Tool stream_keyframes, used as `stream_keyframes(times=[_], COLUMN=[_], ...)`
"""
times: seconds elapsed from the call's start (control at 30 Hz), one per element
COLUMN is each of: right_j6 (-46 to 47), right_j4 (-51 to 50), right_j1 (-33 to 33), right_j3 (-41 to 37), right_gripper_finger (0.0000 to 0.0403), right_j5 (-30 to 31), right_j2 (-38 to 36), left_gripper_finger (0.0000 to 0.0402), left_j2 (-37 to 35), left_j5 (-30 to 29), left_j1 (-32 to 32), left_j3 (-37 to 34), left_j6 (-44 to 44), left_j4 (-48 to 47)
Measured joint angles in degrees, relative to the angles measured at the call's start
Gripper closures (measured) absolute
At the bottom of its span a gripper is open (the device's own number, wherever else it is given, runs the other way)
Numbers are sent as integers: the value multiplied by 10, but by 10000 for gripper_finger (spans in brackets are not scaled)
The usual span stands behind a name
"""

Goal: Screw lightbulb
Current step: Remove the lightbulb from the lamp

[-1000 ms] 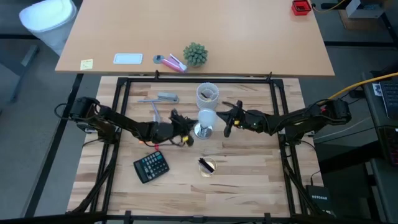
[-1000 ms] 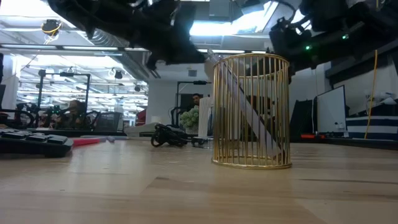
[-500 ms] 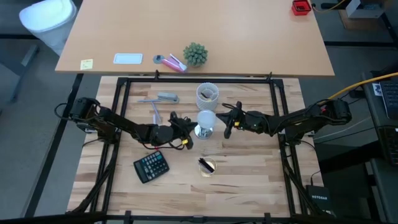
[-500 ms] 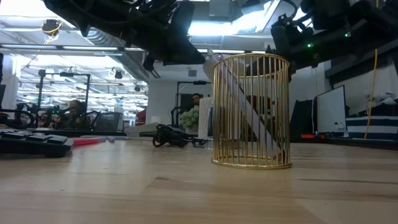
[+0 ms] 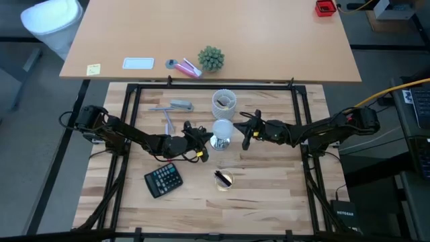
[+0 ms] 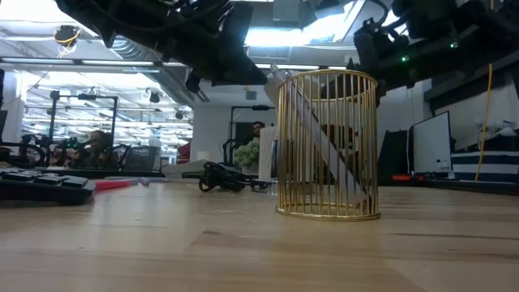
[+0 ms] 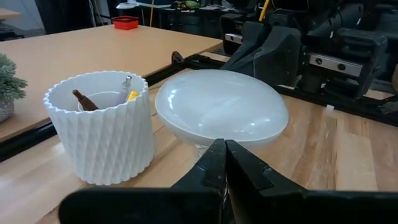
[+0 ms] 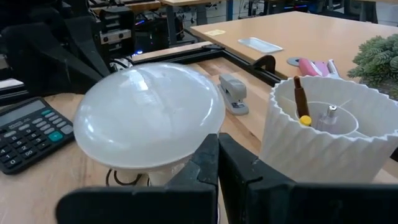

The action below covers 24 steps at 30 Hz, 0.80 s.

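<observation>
Both grippers' fingers pressed together and empty, the left gripper (image 5: 201, 142) and right gripper (image 5: 244, 130) flank the lightbulb (image 5: 222, 128), upright mid-table just beside the white cup (image 5: 224, 102), open wood lying toward the calculator (image 5: 163, 180).

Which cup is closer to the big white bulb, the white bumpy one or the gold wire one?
The white bumpy cup, standing right beside the lightbulb. The gold wire cup stands farther off, near the calculator.
</observation>
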Motion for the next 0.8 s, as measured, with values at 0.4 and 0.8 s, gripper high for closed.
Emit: stream_keyframes(times=[0.4,0.8], right_j6=[-3,-4], right_j4=[-5,-5], right_j1=[1,1], right_j3=[0,0], right_gripper_finger=[398,398], right_j5=[-4,-42], right_j2=[0,-14], left_gripper_finger=[399,399], left_j2=[0,-6], left_j5=[0,-42], left_j1=[-27,-41], left_j3=[-1,-1], left_j6=[42,68], left_j4=[-2,17])
